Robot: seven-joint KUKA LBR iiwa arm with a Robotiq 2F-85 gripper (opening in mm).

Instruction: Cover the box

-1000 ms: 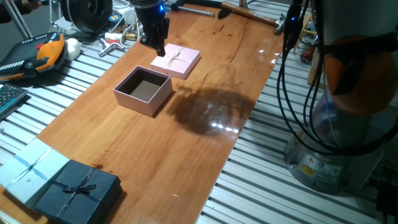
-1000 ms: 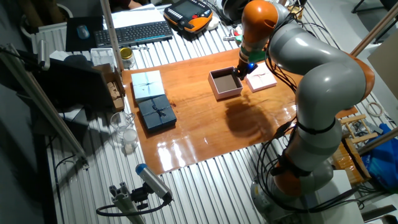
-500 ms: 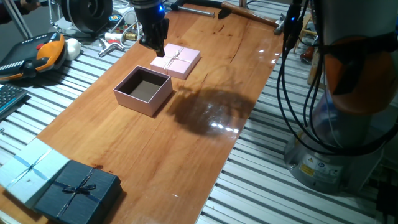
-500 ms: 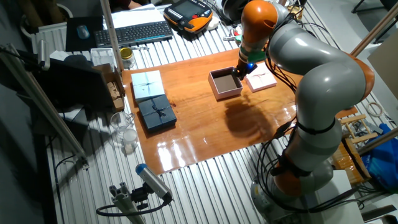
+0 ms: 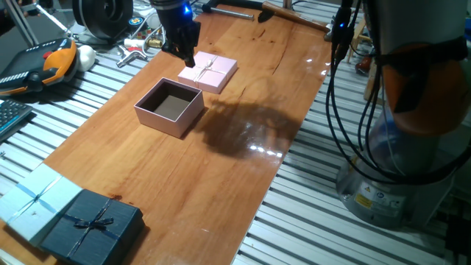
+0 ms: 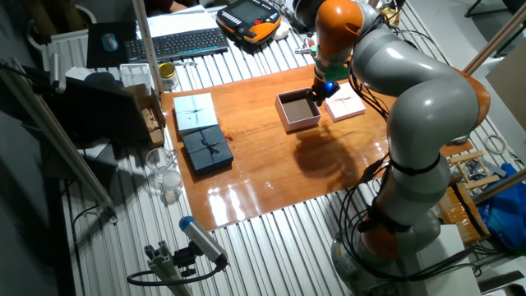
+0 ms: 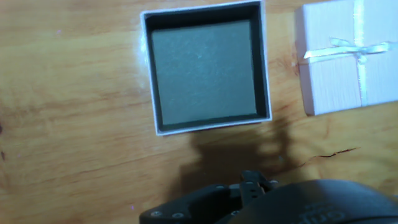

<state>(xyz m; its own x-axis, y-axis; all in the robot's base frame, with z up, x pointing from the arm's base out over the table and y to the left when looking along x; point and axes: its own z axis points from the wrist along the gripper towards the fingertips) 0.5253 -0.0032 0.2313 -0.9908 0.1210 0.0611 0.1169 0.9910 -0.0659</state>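
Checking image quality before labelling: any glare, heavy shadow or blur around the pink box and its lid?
One fixed view: bright glare patch on the wooden board beside a broad arm shadow; the box and the lid stay clear. The other fixed view: glare near the board's front edge, away from the box. Hand view: slightly soft, with a shadow below the box; the lid looks washed out.

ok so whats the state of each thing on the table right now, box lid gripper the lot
pink box: open, empty, upright on the table
pink lid: off the box, flat on the table beside it, ribbon side up
gripper: above the near edge of the lid, holds nothing; cannot tell if open or shut
navy box: lid on, bow on top
light blue box: lid on, ribbon tied
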